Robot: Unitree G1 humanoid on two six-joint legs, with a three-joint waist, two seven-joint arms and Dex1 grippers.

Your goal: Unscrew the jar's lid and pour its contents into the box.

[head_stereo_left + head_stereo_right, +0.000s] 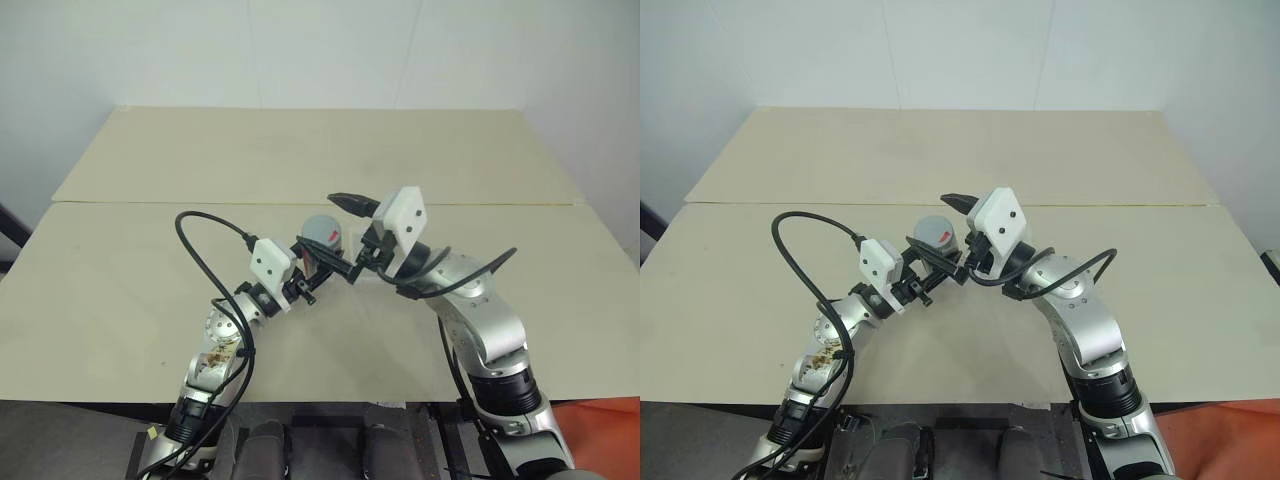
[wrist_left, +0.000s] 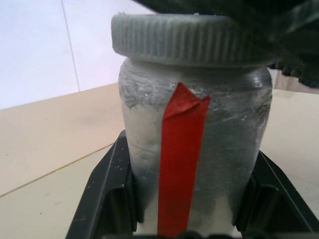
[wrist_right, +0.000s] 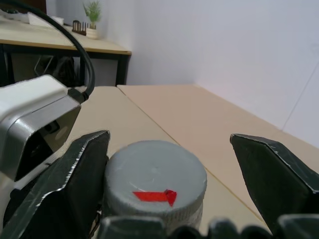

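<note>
Left gripper: our left gripper [image 1: 322, 262] is clamped tight on the body of the jar [image 2: 194, 149]; in the left wrist view its two black fingers [image 2: 107, 199] press against either side of the grey cylinder, with the red label stripe facing the camera. We hold the jar upright and lifted above the worktop [image 1: 150, 250], in front of our chest.

Jar and lid: the lid [image 3: 155, 191] is on the jar, its ribbed rim flush on the neck with no gap that we can see. The red mark on its top shows in the right wrist view. We cannot see the contents through the grey wall.

Right gripper: our right gripper [image 3: 169, 169] stands wide open and holds nothing. Its fingers straddle the lid, one finger [image 3: 75, 184] just beside or perhaps touching the rim, the other well apart from it.

Step in hand: we judge that we are lining up on the lid before unscrewing; no twisting has begun and pouring is a long way off.

Next move: we should centre the lid between the right fingers, shut them on the ribbed rim, then turn while the left grip keeps the jar from spinning.

Risk: an off-centre grab may push the jar sideways in our left grip.

Box: we cannot locate it.

Far: bare worktop runs on to a white wall.
</note>
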